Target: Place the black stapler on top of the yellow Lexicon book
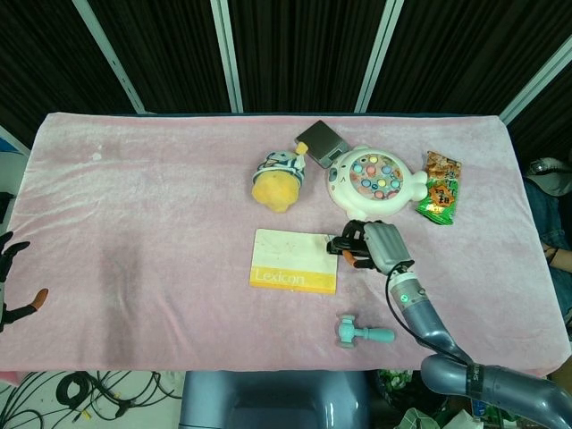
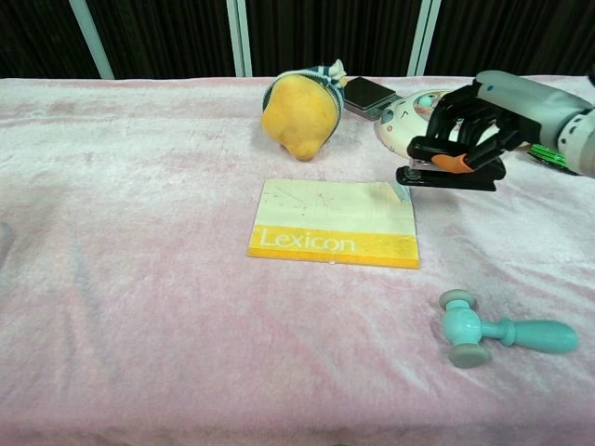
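The yellow Lexicon book (image 1: 296,260) (image 2: 335,221) lies flat at the middle of the pink cloth. My right hand (image 1: 377,243) (image 2: 483,116) grips the black stapler (image 1: 344,248) (image 2: 450,171) and holds it lifted just off the book's right edge. In the chest view the stapler hangs level, above and to the right of the book's far right corner. My left hand (image 1: 11,284) shows only at the far left edge of the head view, fingers apart, holding nothing.
A teal toy hammer (image 1: 363,333) (image 2: 495,334) lies in front of the book to the right. Behind stand a yellow plush (image 1: 278,180) (image 2: 301,110), a white bubble toy (image 1: 370,182) (image 2: 460,126), a dark scale (image 1: 319,141) and a snack packet (image 1: 440,188).
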Controlling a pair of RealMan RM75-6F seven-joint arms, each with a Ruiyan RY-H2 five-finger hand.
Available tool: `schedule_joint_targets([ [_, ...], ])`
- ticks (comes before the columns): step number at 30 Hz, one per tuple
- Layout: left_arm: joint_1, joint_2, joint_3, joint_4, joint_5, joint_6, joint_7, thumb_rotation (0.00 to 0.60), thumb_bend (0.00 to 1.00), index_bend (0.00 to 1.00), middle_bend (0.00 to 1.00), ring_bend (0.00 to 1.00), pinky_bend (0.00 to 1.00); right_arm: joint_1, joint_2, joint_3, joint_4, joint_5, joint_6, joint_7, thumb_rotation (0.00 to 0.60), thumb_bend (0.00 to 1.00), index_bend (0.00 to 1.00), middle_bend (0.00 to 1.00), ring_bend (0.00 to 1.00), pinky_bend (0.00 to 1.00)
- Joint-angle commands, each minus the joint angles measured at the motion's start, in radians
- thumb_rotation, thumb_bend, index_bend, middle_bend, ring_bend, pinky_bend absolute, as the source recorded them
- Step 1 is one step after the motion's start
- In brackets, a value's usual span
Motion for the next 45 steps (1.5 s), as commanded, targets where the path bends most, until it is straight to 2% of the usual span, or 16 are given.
schedule_joint_targets([
  [1,0.0,0.0,0.0,-0.001,-0.001,-0.001,0.0,0.6,0.26,0.17,0.04,0.0,0.0,0.062,-0.064,0.032,-0.008,0.105,-0.012,-0.081,0.6,0.36,0.64,0.52,0.53,0.37],
  [9,-0.002,0.002,-0.002,-0.005,-0.005,-0.005,0.001,0.6,0.26,0.17,0.04,0.0,0.0,0.121,-0.164,0.04,0.033,0.177,-0.001,-0.12,0.6,0.36,0.64,0.53,0.54,0.37],
  [32,-0.006,0.009,-0.004,-0.02,-0.022,-0.016,0.008,0.6,0.26,0.17,0.04,0.0,0.0,0.177,-0.336,0.02,0.201,0.141,0.038,-0.135,0.6,0.35,0.64,0.51,0.52,0.37],
  [39,-0.007,0.009,-0.004,-0.023,-0.027,-0.019,0.015,0.6,0.26,0.17,0.04,0.0,0.0,0.17,-0.335,0.015,0.197,0.132,0.048,-0.141,0.6,0.3,0.45,0.36,0.42,0.36],
  [45,-0.007,0.009,-0.004,-0.027,-0.032,-0.02,0.02,0.6,0.26,0.17,0.04,0.0,0.0,0.171,-0.329,0.015,0.182,0.168,0.04,-0.177,0.6,0.3,0.42,0.31,0.38,0.34],
])
